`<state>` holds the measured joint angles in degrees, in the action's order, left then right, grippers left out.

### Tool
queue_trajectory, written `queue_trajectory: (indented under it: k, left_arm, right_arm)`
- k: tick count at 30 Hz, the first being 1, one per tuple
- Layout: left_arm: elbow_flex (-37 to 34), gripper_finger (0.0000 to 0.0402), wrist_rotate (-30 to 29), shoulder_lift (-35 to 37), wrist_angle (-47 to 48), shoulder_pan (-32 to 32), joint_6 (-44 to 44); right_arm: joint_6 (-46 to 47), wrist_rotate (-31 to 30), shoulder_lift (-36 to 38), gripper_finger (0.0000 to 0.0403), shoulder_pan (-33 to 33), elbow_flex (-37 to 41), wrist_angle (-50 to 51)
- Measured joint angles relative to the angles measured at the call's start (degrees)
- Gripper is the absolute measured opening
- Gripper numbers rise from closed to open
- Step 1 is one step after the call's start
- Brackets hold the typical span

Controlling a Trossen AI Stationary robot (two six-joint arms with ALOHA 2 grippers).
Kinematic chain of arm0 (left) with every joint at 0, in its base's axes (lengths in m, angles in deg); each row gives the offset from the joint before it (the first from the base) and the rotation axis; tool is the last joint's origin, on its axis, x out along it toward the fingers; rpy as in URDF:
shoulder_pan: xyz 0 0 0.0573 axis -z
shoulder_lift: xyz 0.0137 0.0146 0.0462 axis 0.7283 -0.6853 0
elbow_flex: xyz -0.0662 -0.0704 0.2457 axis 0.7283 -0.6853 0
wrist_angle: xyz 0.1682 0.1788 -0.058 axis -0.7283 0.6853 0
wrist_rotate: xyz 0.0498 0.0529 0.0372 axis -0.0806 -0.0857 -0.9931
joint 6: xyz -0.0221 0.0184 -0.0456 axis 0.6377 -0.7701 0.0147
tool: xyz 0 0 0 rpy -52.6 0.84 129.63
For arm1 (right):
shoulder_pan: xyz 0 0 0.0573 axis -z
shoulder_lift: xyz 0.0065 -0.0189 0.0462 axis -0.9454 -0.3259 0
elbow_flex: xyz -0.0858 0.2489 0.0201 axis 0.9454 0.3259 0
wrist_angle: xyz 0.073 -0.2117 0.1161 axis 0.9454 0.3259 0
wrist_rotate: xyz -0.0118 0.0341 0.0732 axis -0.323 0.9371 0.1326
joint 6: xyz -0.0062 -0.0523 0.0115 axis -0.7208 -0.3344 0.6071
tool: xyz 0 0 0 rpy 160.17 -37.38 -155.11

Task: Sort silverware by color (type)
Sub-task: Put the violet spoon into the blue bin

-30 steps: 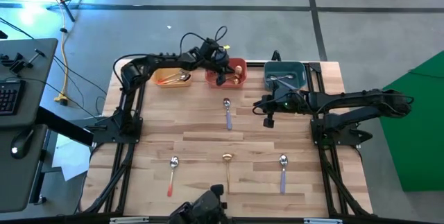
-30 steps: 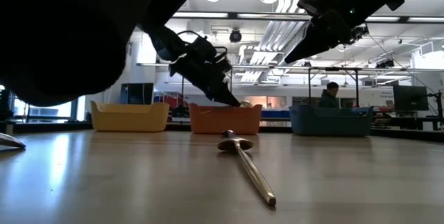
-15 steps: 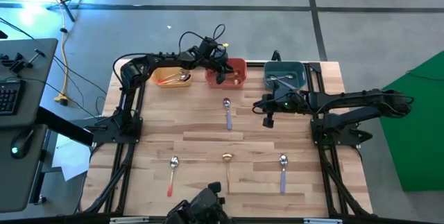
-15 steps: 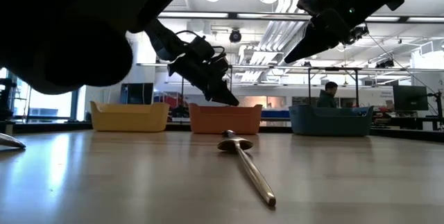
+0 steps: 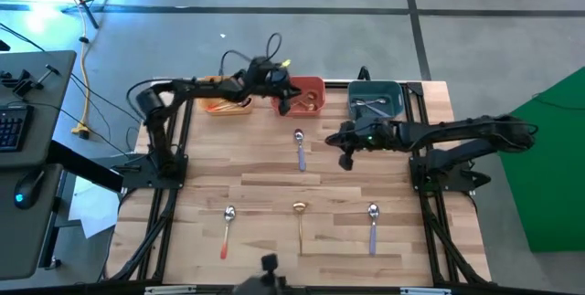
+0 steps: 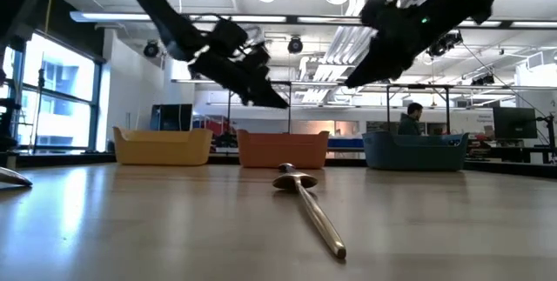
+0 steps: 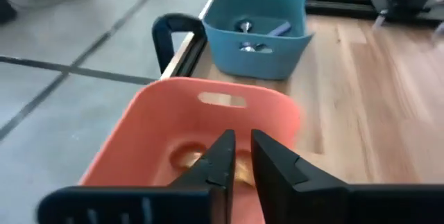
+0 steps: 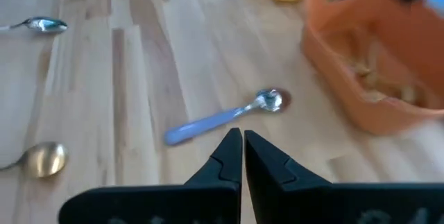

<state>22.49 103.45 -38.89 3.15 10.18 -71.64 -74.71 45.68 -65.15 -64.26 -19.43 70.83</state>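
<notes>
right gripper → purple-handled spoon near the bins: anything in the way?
Nothing visible. The right gripper hangs above bare table, with open wood between it and the purple-handled spoon. The left gripper is off over the red bin.

Red bin's (image 7: 166, 123) contents blur – gold shapes (image 7: 184, 158), pincer-hidden, unreadable.

four spoons flat on table: purple-handled (image 5: 300, 150) mid, orange-handled (image 5: 227, 229), gold (image 5: 300, 223), purple-handled (image 5: 373, 226) in near row.
</notes>
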Motion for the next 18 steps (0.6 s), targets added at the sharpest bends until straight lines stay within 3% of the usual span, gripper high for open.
queue_trajectory:
  k: [5,9,14,18]
  left_arm:
    - [-15.0,0.0016,-6.7,10.3,-11.6,3.0,3.2]
    - [-26.2,0.0015,-10.1,20.0,-18.6,6.3,5.7]
    - [-35.8,0.0016,-13.8,29.7,-24.3,10.0,7.7]
    - [-40.9,0.0017,-17.4,36.3,-25.6,12.2,7.6]
  right_arm:
    - [4.6,0.9,-8.9,0.0011,0.0,0.0,-9.1]
    - [11.8,0.1,-15.7,0.0055,0.4,-1.3,-14.0]
    - [19.8,-2.3,-24.4,0.0125,0.7,-7.5,-13.7]
    - [27.3,-5.1,-31.3,0.0156,1.5,-14.1,-8.8]
